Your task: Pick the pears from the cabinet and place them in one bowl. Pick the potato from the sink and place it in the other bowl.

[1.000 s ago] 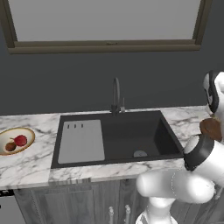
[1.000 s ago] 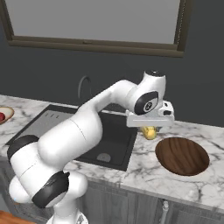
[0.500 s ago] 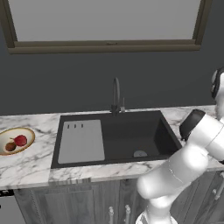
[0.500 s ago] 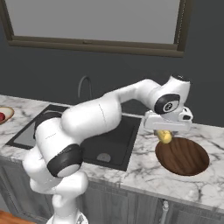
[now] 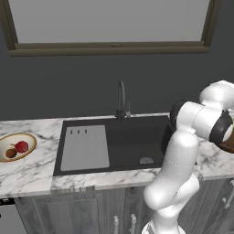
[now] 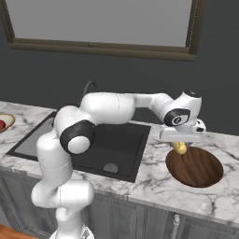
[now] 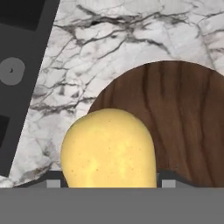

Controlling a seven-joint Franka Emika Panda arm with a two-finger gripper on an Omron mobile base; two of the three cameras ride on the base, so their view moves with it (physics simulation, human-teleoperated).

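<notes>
The potato (image 7: 108, 148) is held in the claw (image 6: 180, 145), pinched between its two fingers, up in the air. In the right base view the potato (image 6: 180, 148) hangs at the left edge of the dark bowl (image 6: 195, 167). In the hand view it covers the near left edge of that bowl (image 7: 183, 122), and the brown wood inside spreads out to the right and behind it.

The dark bowl sits on the white stone counter (image 6: 154, 179), to the right of the sink (image 6: 116, 149). A strip of bare counter lies between the bowl's edge and the sink's edge. In the hand view the black sink (image 7: 19, 65) runs down the left side, with its round grey drain showing.

The sink has a flat grey board (image 5: 85, 147) on its left part and a dark bent tap (image 5: 121, 98) behind it.

Far to the left, well apart from the sink, the light bowl (image 5: 27, 138) sits on the counter (image 5: 27, 169). The pears lie in it, the red one (image 5: 21, 146) touching the brown one (image 5: 11, 152).
</notes>
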